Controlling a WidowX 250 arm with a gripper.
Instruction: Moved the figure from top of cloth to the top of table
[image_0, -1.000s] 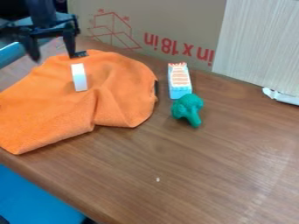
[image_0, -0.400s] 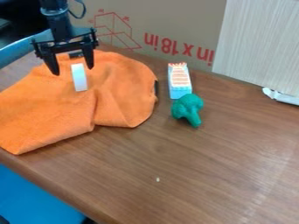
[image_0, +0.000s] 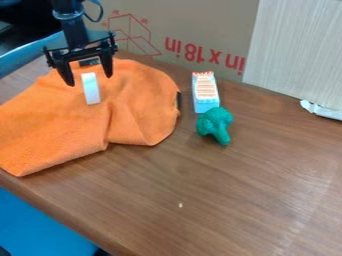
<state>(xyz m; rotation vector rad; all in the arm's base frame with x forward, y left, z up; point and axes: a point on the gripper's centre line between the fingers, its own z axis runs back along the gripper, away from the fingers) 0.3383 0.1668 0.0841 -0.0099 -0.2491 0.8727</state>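
My gripper hangs at the upper left over the back part of the orange cloth, open, its two fingers spread apart. A small white block-like figure lies on the cloth just below and between the fingertips; whether the fingers are level with it I cannot tell. The cloth lies rumpled over the left part of the brown wooden table.
Right of the cloth stands a blue and white carton with orange print, a green toy broccoli right in front of it. A cardboard box and a pale panel border the table's back.
The gripper has come from the upper left corner rightward to the white figure, its fingers now on either side of it in view. The cloth and the other objects have stayed put.
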